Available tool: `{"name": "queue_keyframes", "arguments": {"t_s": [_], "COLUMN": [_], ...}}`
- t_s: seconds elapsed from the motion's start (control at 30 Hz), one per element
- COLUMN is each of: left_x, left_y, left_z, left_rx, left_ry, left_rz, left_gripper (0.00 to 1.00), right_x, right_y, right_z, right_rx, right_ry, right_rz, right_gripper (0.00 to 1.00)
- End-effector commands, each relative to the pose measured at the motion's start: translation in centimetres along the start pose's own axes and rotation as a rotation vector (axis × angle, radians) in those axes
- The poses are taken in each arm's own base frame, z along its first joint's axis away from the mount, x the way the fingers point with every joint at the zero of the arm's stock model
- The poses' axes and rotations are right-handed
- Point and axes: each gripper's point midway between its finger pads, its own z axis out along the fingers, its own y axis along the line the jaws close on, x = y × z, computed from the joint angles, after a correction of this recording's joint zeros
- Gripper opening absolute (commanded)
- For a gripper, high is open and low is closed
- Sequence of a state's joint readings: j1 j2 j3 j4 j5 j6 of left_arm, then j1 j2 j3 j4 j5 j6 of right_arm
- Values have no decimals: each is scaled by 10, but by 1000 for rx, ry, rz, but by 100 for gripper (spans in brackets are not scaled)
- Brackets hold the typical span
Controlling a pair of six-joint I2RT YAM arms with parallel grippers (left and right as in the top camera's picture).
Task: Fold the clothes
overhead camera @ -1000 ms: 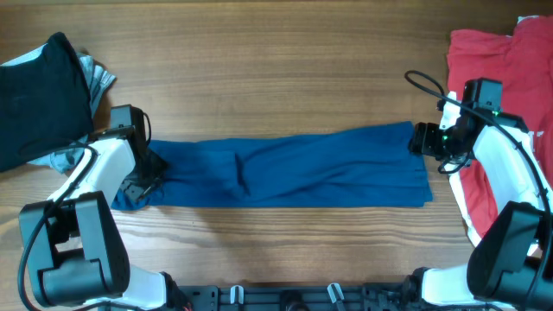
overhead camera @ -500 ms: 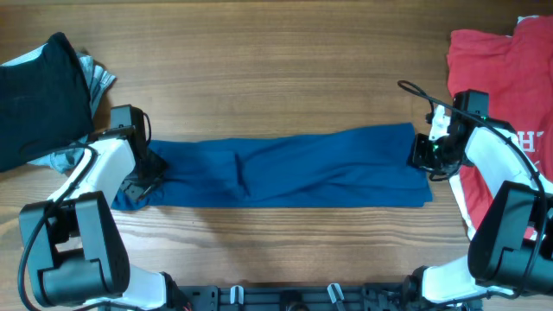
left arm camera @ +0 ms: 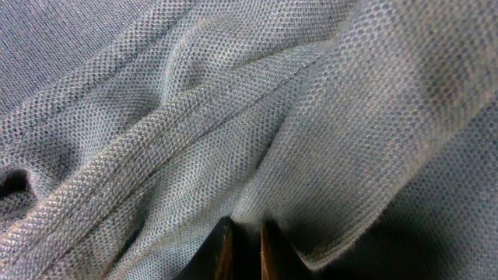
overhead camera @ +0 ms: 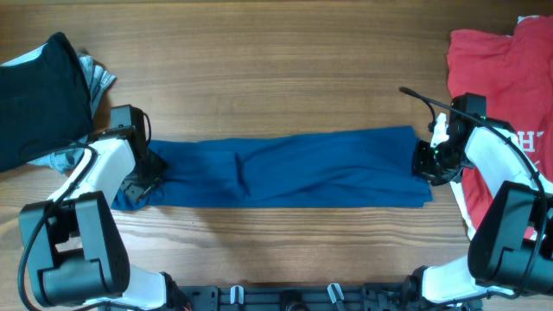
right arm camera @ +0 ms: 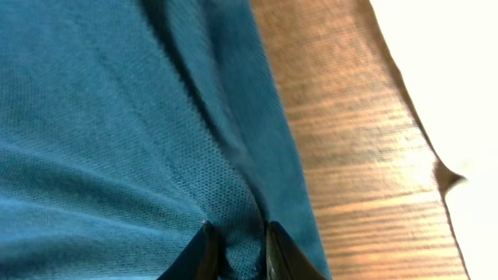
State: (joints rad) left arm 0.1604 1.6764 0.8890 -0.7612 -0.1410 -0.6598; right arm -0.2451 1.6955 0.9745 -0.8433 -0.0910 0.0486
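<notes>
Right jaws shifted down; blue shirt edge pinched between.

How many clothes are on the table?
4: a blue shirt stretched across the middle, a red shirt at the right edge, and a black one lying on a grey one at the left. More may hide underneath.

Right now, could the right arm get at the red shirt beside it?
Probably yes. The red shirt lies right beside that arm with nothing between. But its fingers look pinched on the blue shirt, so they would have to let go first.
</notes>
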Motion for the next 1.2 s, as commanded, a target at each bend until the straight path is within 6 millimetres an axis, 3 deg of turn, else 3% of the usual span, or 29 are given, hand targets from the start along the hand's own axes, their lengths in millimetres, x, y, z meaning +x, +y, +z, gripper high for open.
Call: {"name": "queue_keyframes", "arguments": {"t_s": [0.0, 0.07, 0.3, 0.4, 0.47, 0.53, 0.6, 0.73, 0.83, 0.93, 1.07, 1.13, 1.17], "left_x": [2, 2, 2, 2, 2, 2, 2, 2, 2, 2, 2, 2, 2], "left_y": [1, 1, 1, 1, 2, 2, 1, 2, 2, 1, 1, 1, 2], "left_z": [5, 5, 5, 5, 5, 5, 5, 5, 5, 5, 5, 5, 5], "left_rx": [3, 3, 3, 3, 2, 2, 2, 2, 2, 2, 2, 2, 2], "left_ry": [17, 17, 17, 17, 17, 17, 17, 17, 17, 17, 17, 17, 18], "left_rz": [-8, -8, -8, -7, -7, -7, -7, -7, -7, -7, -8, -8, -8], "left_gripper": [13, 14, 14, 14, 14, 17, 17, 26, 27, 27, 27, 37, 41], "right_x": [4, 9, 41, 34, 33, 32, 32, 22, -7, -23, -22, -13, -9], "right_y": [-9, -9, -10, -19, -39, -46, -46, -48, -29, -11, 7, 6, 5], "right_z": [4, 4, 0, 1, -3, -4, -4, -7, -28, -36, -25, -10, 0], "right_rx": [48, 50, 65, 119, 238, 281, 282, 290, 181, 82, -26, -25, -26], "right_ry": [19, 39, 167, 133, 113, 104, 102, 62, -29, -79, -64, -22, 3], "right_rz": [40, 43, 122, 145, 214, 215, 230, 233, 151, 2, -107, -103, -100], "right_gripper": [16, 5, 4, 16, 18, 33, 40, 41, 49, 49, 45, 45, 50]}}
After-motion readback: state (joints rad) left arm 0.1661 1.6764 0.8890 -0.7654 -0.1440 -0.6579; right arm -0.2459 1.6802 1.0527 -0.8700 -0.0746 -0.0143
